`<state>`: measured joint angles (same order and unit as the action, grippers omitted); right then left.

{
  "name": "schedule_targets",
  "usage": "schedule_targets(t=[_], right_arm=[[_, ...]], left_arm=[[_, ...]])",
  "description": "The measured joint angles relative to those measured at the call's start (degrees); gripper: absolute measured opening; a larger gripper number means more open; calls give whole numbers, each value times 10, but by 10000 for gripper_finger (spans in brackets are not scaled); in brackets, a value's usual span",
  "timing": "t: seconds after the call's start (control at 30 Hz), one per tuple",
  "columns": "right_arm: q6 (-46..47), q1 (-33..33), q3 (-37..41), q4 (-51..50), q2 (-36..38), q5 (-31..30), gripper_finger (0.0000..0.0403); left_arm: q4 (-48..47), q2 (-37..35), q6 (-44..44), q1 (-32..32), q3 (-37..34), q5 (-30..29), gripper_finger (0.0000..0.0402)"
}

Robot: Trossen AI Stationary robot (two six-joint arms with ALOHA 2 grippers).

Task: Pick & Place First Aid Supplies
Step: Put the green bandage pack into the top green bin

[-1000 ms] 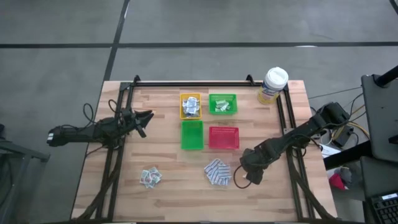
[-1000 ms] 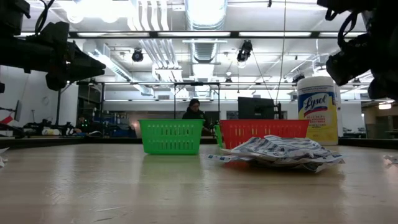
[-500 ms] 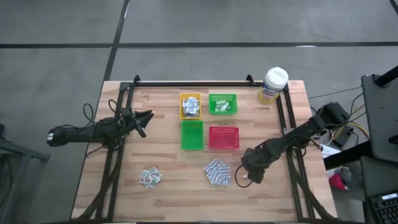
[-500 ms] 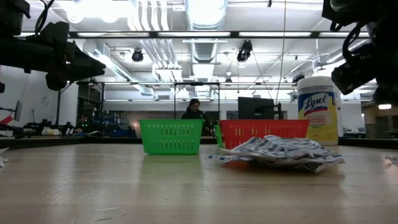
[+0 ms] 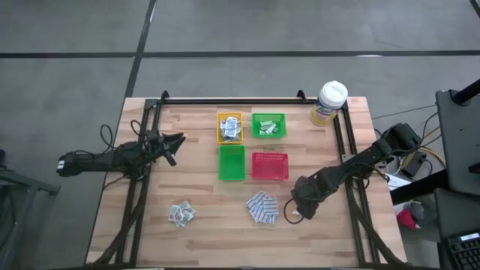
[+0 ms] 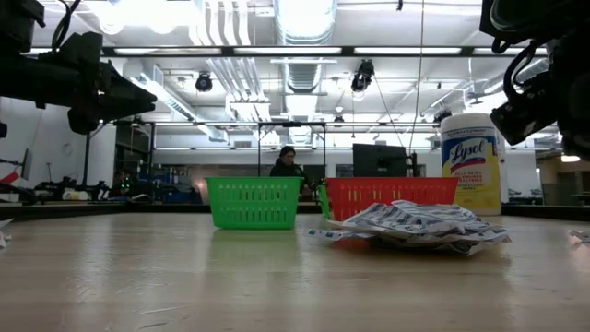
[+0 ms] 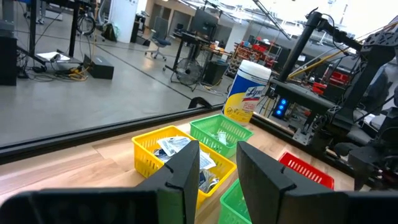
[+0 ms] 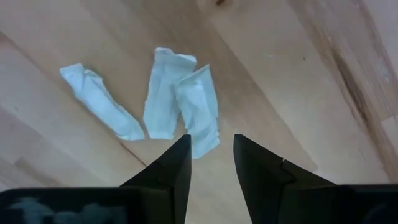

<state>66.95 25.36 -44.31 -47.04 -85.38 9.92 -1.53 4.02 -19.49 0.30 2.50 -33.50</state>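
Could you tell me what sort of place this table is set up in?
Probably a robotics lab or workshop: exposed ceiling ducts, workbenches with monitors behind the wooden table, and equipment racks nearby.

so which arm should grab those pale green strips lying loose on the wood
The right. Its gripper hangs just over the pale green strips, fingers open and pointed down at them. The left gripper waits across the table by the yellow tray.

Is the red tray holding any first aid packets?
No. In the high view the red tray shows only its bare mesh floor, while packets sit in the yellow tray.
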Motion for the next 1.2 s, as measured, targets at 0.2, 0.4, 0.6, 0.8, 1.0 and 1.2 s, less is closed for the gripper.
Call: schedule_targets(t=[0.2, 0.4, 0.6, 0.8, 1.0, 1.2], right_arm=[[30, 0, 4, -1, 0, -9, 111], [67, 0, 13, -1, 0, -9, 111], [84, 0, 17, 0, 0, -9, 111], [109, 0, 18, 1, 0, -9, 111], [98, 0, 8, 13, 4, -7, 111], [98, 0, 2, 13, 0, -6, 111]], left_arm=[[0, 0, 0, 0, 0, 0, 108], [0, 0, 0, 0, 0, 0, 108], [0, 0, 0, 0, 0, 0, 108], [0, 0, 0, 0, 0, 0, 108], [0, 0, 0, 0, 0, 0, 108], [0, 0, 0, 0, 0, 0, 108]])
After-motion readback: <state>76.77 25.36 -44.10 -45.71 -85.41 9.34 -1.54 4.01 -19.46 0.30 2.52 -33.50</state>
